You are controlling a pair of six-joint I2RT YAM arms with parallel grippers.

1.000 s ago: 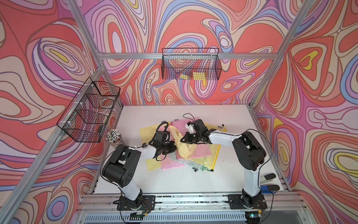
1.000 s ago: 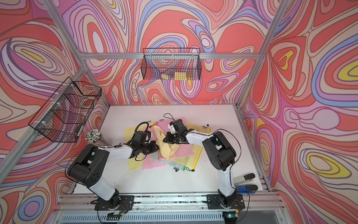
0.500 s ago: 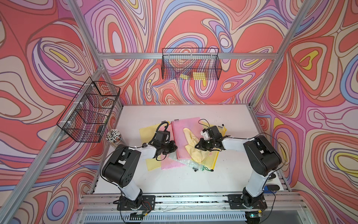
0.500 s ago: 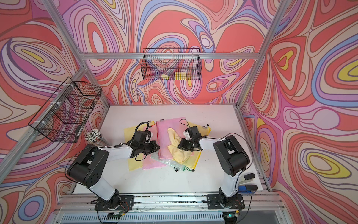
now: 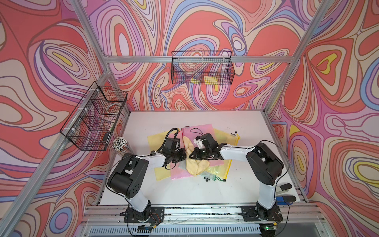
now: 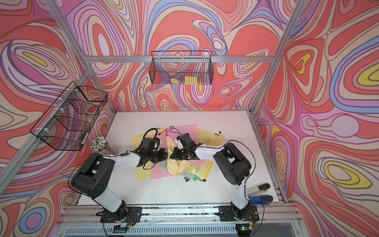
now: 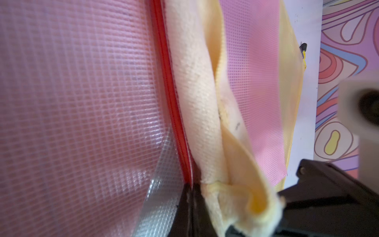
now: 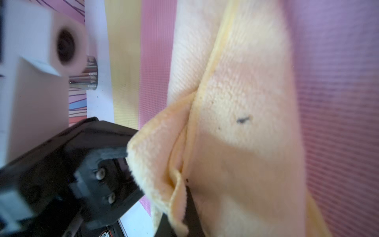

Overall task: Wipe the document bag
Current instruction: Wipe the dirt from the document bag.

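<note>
Right gripper (image 5: 192, 157) clamped on cloth (image 8: 235, 102); left gripper (image 7: 191, 205) pinched, seemingly on bag (image 7: 82, 102) edge. Risk: grippers, nearly touching, collide; bag slips.

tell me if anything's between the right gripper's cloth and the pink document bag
Nothing visible: the yellow cloth in the right gripper lies directly on the pink document bag; the left gripper holds the bag's edge alongside.

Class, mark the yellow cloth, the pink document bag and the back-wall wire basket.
yellow cloth (image 5: 196, 168), in a top view, on its bunched lower end.
pink document bag (image 5: 206, 127), in a top view, on its bare far part.
wire basket (image 5: 184, 69), in a top view, on its front mesh wall.
</note>
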